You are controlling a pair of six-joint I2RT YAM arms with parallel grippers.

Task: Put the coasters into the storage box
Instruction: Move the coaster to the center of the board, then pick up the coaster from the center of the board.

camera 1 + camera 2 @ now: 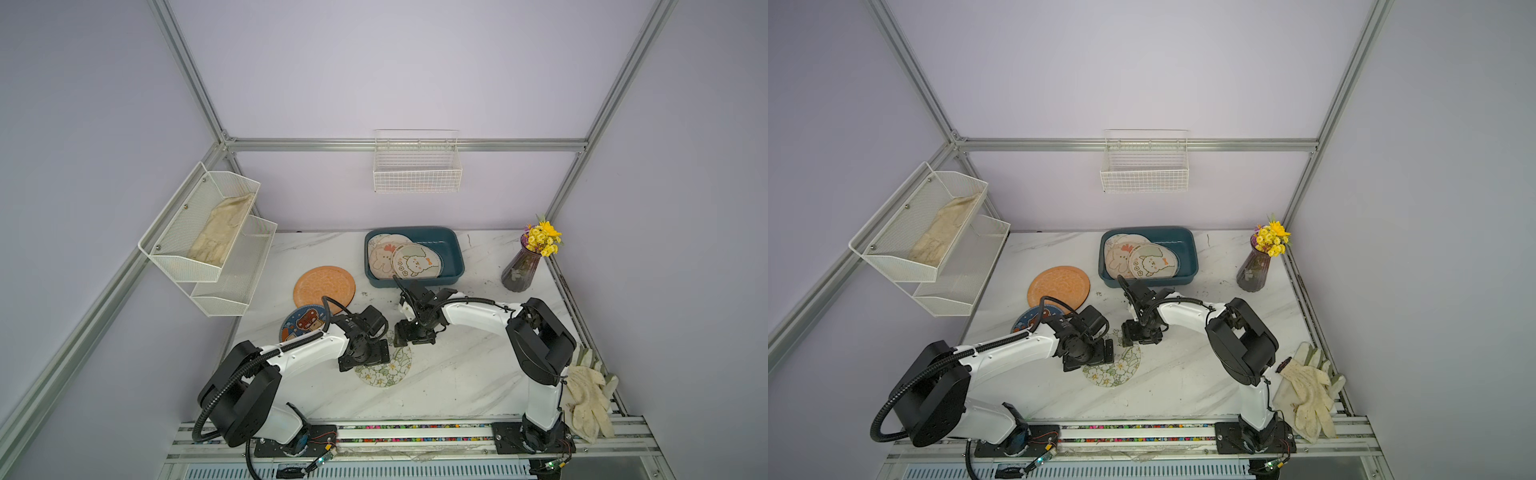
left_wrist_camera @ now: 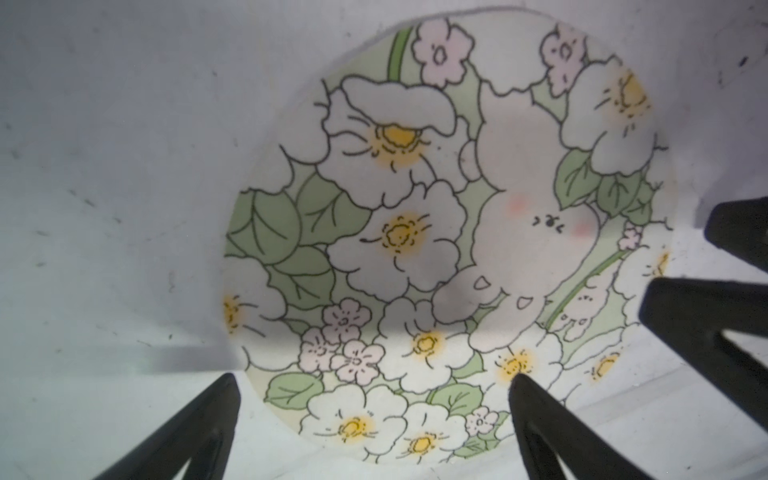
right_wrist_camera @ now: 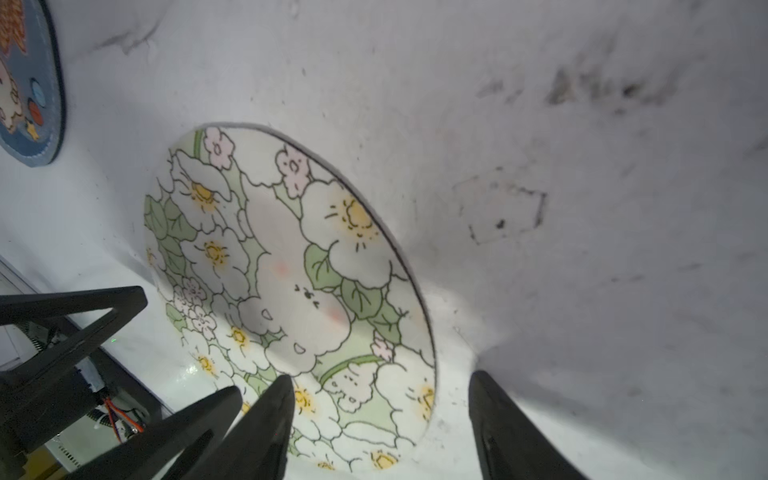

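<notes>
both jaws spread: left gripper (image 2: 374,378) above the thin round cream floral coaster (image 2: 415,228), right gripper (image 3: 382,376) astride its rim. lying flat, it may skid off a pinch, short of the teal plastic storage box (image 1: 415,282) beyond.

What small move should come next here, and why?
Probably close the right gripper on the rim of the floral coaster: its jaws straddle that edge, apart, with the coaster flat on the table. The left gripper hangs open over it; the storage box has room.
</notes>
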